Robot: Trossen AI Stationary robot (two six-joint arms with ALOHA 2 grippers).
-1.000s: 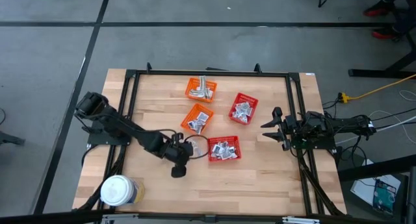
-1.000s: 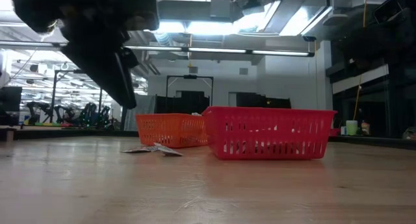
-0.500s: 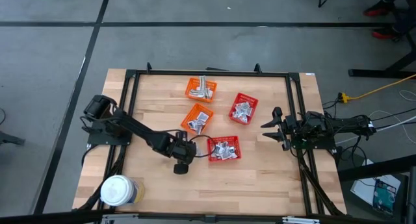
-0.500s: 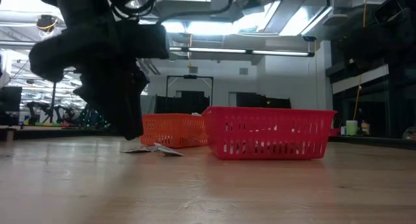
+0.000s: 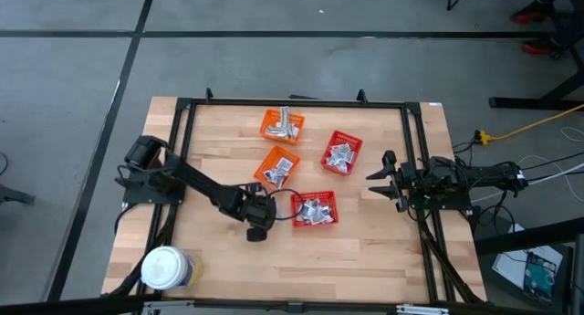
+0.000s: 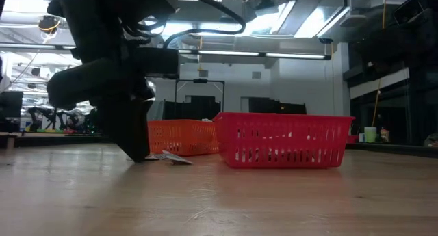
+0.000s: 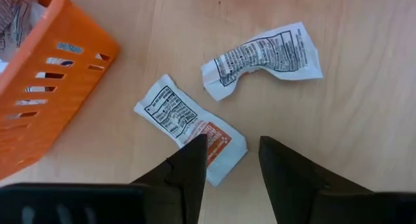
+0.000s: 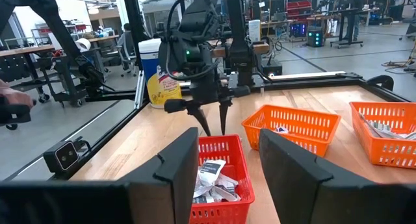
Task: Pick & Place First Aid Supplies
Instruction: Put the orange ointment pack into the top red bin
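Note:
Two first aid sachets lie flat on the wood beside an orange basket (image 7: 39, 87): one white with an orange end (image 7: 188, 123), one crumpled and white (image 7: 263, 55). My left gripper (image 7: 231, 152) points steeply down over them, open, its fingertips standing either side of the first sachet's orange end. The low view shows its fingers (image 6: 137, 137) reaching down to the tabletop next to the sachets (image 6: 168, 156). My right gripper (image 5: 379, 180) waits level at the table's right edge, open. My left gripper comes from above at the orange end (image 7: 218, 143) of the printed sachet, which lies flat on the table. One fingertip (image 7: 195, 152) overlaps that end in the wrist view. Whether it touches the sachet I cannot tell.
Sachets fill the baskets: a red one (image 5: 314, 209) just right of my left gripper, another red one (image 5: 342, 153), and two orange ones (image 5: 277, 166) (image 5: 282, 124). A white-lidded jar (image 5: 165, 268) stands at the near left corner. A black frame (image 5: 292, 103) borders the table.
My left gripper has come down toward the table and moved a little to the right, toward the loose sachets by the red basket, tipping more steeply downward. Its fingers have stayed apart. The sachets have not moved.

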